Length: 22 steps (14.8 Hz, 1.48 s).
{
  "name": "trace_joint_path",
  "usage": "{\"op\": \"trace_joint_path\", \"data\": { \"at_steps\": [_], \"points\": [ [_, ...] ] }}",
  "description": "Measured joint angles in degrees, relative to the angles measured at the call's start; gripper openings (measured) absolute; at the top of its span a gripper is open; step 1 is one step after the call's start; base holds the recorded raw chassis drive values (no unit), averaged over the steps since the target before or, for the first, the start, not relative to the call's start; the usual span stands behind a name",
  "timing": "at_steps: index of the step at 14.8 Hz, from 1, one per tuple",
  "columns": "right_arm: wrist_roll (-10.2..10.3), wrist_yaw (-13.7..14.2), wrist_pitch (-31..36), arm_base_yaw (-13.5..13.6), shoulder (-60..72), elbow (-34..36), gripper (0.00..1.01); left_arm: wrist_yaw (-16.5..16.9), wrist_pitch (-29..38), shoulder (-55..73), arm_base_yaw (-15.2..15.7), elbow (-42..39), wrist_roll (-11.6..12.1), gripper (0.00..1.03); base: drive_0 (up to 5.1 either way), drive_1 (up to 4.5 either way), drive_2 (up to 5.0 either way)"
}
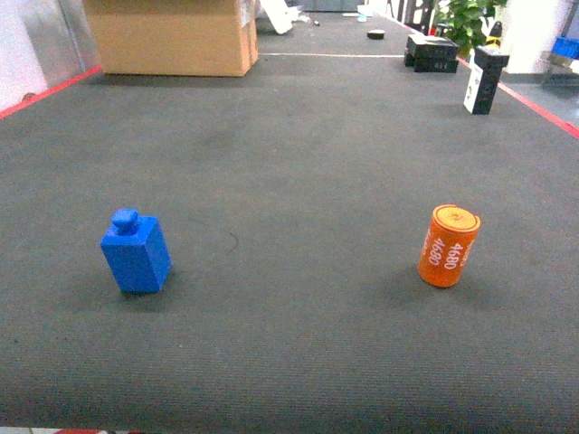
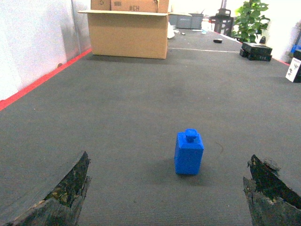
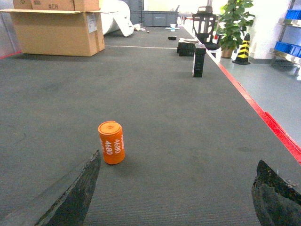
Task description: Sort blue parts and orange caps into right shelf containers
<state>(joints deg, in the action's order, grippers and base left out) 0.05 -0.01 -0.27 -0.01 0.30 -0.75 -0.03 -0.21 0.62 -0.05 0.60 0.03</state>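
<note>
A blue part (image 1: 136, 251), a small block with a round knob on top, stands upright on the dark carpet at the left. In the left wrist view the blue part (image 2: 189, 153) is just ahead of my left gripper (image 2: 168, 162), slightly right of centre; the jaws are open and hold nothing. An orange cap (image 1: 449, 245), a cylinder printed "4680", stands at the right. The orange cap (image 3: 111, 142) is close by the left finger (image 3: 80, 193) of my right gripper (image 3: 178, 157), which is open and empty. Blue containers on a shelf (image 3: 288, 47) show far off at the right edge, partly cut off.
A large cardboard box (image 1: 172, 36) stands at the far left. A black-and-white box (image 1: 484, 80) and low black cases (image 1: 432, 51) sit at the far right. Red tape (image 3: 263, 115) edges the carpet. A striped cone (image 3: 242, 49) and a plant (image 3: 233, 21) stand beyond.
</note>
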Motion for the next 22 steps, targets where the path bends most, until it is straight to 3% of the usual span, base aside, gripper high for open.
{"op": "trace_joint_path", "data": {
  "at_steps": [22],
  "points": [
    [0.0, 0.0, 0.0, 0.0, 0.0, 0.0, 0.98, 0.0, 0.0, 0.0, 0.0, 0.0, 0.0, 0.98, 0.0, 0.0, 0.0]
  ]
}}
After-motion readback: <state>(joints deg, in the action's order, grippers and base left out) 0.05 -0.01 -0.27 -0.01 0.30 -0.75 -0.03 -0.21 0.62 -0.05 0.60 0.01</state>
